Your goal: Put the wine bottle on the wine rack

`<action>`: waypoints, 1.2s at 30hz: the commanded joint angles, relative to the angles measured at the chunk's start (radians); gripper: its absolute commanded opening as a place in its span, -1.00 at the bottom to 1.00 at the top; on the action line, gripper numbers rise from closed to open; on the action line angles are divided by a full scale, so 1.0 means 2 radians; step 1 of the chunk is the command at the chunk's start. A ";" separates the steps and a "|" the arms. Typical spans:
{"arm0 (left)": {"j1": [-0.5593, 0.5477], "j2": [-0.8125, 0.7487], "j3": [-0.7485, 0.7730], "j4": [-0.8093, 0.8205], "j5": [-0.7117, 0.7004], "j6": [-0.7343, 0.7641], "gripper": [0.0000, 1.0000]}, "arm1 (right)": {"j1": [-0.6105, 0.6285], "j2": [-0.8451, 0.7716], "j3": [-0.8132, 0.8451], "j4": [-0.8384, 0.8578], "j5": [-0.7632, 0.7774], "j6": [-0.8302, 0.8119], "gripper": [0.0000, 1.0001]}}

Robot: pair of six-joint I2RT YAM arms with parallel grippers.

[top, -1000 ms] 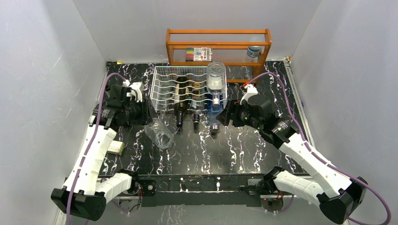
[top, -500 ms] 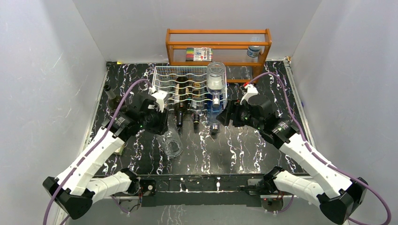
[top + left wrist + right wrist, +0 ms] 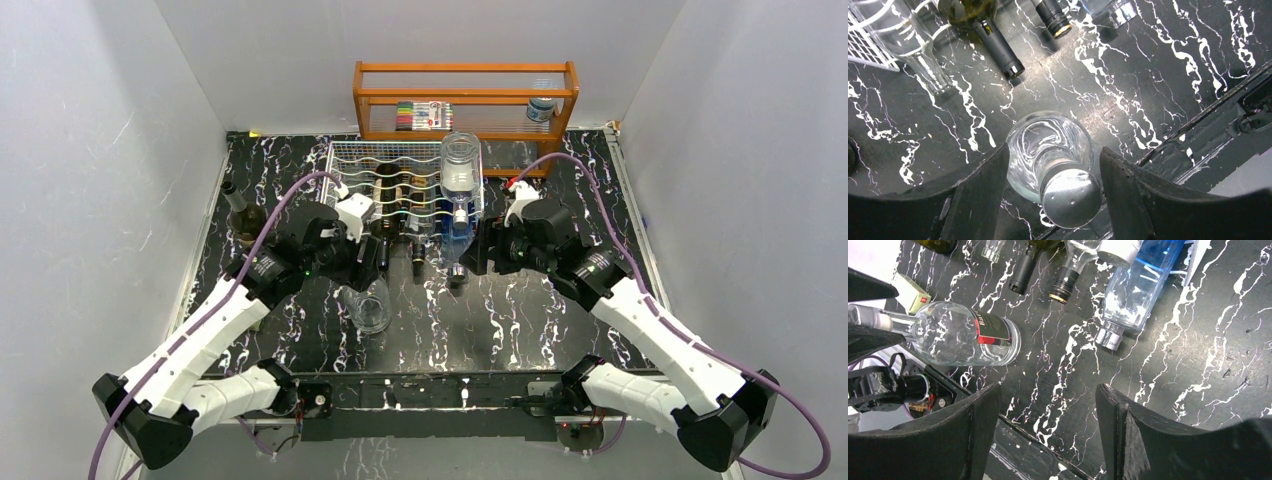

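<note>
A clear glass bottle [image 3: 368,312] with a silver cap [image 3: 1070,196] and a dark-and-red label [image 3: 990,327] stands about upright on the table, in front of the rack's left half. My left gripper [image 3: 372,262] is right above it. Its fingers [image 3: 980,190] stand wide apart on either side of the neck, with a gap to the left of the cap [image 3: 1054,150]. The white wire wine rack [image 3: 345,185] holds several bottles lying with necks toward me. My right gripper [image 3: 478,248] is open and empty [image 3: 1048,390], in front of the rack's right end.
A blue bottle [image 3: 462,238] and dark bottle necks [image 3: 381,245] stick out of the rack's front. Another clear bottle [image 3: 460,165] lies on top of it. A dark bottle [image 3: 240,215] stands at the far left. An orange wooden shelf [image 3: 465,72] is behind. A small box [image 3: 913,295] lies near the left arm.
My left arm has moved a little right near the rack's front-left end. The clear bottle went with it, from tilted to about upright. My right gripper stayed about where it was.
</note>
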 commanded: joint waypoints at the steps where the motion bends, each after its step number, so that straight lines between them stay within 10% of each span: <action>1: -0.001 -0.024 -0.004 0.027 0.025 0.023 0.32 | -0.001 0.001 0.032 0.003 -0.025 -0.032 0.60; 18: -0.001 -0.059 0.162 0.070 -0.226 -0.034 0.54 | 0.099 0.130 0.179 -0.025 -0.024 -0.083 0.57; 36: -0.001 -0.112 0.180 0.067 -0.293 -0.028 0.60 | 0.242 0.341 0.353 -0.021 0.058 -0.094 0.63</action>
